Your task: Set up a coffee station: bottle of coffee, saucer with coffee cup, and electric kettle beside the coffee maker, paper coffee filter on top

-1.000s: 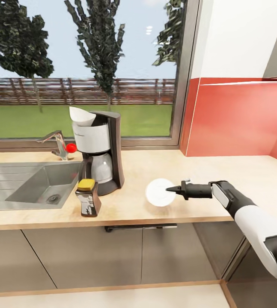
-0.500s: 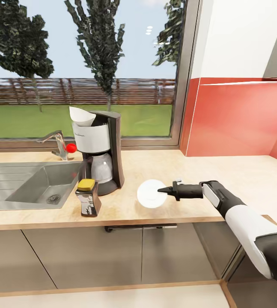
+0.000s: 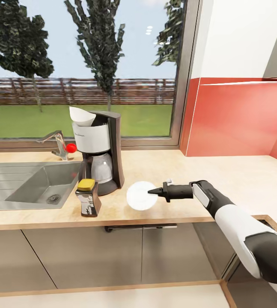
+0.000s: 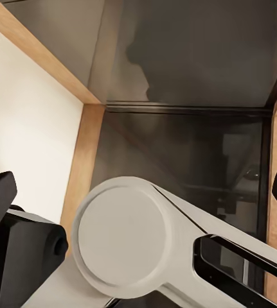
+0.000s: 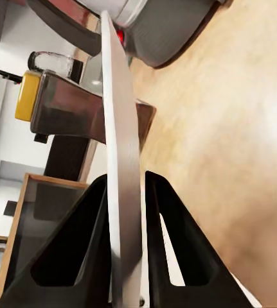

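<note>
We see the right gripper (image 3: 152, 191) closed on the saucer (image 3: 141, 196), its two black fingers (image 5: 87, 250) pinching the thin white rim from either side with almost no gap left between them. In the head view the saucer shows as a white disc held over the countertop (image 3: 172, 171), just to the right of the coffee maker (image 3: 99, 149) and a little nearer the counter's front edge; whether it touches the wood or hangs just above it we cannot tell. The paper filter (image 3: 81, 116) sits on top of the coffee maker, its cone poking up at the left of the lid. The bottle (image 3: 88, 197) stands on the counter directly in front of the coffee maker, close to it, with its yellow lid up. The sink (image 3: 27, 184) lies to the left of the coffee maker, with the tap (image 3: 58, 143) and its red knob behind it. The right wrist view gives us what the head view cannot: the saucer (image 5: 120, 160) seen edge-on as a narrow pale blade between the fingers, with the bottle (image 5: 80, 106) and the coffee maker's base (image 5: 164, 29) beyond it. The left wrist view shows dark glossy cabinet fronts (image 4: 189, 58), a strip of wood trim and part of the robot's own pale arm (image 4: 132, 237); black finger tips of the left gripper (image 4: 138, 192) sit at the two edges of that picture, set wide apart and holding nothing.
</note>
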### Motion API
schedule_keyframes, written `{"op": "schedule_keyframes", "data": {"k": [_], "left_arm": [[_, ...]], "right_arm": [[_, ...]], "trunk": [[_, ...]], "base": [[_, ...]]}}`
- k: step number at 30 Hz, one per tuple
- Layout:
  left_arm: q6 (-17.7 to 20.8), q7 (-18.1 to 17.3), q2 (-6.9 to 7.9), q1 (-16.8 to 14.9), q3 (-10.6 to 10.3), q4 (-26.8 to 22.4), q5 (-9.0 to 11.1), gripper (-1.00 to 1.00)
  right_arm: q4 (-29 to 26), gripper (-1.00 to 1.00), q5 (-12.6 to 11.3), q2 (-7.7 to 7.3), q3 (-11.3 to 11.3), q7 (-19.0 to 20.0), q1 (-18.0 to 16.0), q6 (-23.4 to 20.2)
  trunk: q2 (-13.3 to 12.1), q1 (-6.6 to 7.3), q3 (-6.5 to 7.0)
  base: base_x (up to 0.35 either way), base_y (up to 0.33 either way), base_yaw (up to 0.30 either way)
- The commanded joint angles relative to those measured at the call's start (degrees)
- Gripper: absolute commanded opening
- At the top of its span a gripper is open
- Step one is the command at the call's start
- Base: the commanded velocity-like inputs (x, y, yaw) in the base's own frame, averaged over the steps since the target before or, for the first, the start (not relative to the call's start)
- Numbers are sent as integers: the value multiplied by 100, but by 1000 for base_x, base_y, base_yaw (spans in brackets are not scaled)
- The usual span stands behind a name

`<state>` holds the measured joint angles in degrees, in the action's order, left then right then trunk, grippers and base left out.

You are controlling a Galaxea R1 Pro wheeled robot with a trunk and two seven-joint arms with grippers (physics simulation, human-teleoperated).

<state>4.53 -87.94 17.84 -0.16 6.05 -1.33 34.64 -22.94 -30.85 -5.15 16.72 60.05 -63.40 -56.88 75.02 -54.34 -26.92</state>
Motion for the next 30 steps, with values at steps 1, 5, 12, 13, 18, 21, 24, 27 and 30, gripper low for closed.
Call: {"op": "schedule_keyframes", "data": {"k": [1,5,12,13,18,21,24,27,30], "left_arm": [[48,-18,0,-1,45,-2,-45,100],[48,-21,-1,-1,45,-5,-45,100],[48,-22,-3,-1,45,0,-45,100],[48,-22,-5,-1,45,-2,-45,100],[48,-22,-8,-1,45,1,-45,100],[48,-22,-8,-1,45,0,-45,100],[48,-22,-8,-1,45,0,-45,100],[48,-22,-8,-1,44,-3,-45,100],[48,-22,-8,-1,45,-2,-45,100]], "right_arm": [[0,-100,-23,19,23,27,-6,-26],[13,-100,-26,117,17,21,-6,-33],[40,-100,-45,455,-20,-438,-14,-34],[54,-100,-51,488,-34,-517,-26,-34],[167,-100,-53,497,-44,-558,-32,-27],[238,-100,-54,461,-52,-563,-48,-26],[262,-100,-58,443,-54,-565,-69,-25],[281,-100,-59,432,-60,-565,-76,-25],[307,-100,-80,428,-63,-565,-90,-27]], "trunk": [[4,0,-6],[4,0,-6],[4,0,-6],[4,0,-6],[4,0,-6],[4,0,-6],[4,0,-6],[4,0,-6],[4,0,-6]], "base": [[0,0,0],[0,0,0],[0,0,0],[0,0,0],[0,0,0],[2,0,0],[108,0,0],[93,0,0],[21,0,0]]}}
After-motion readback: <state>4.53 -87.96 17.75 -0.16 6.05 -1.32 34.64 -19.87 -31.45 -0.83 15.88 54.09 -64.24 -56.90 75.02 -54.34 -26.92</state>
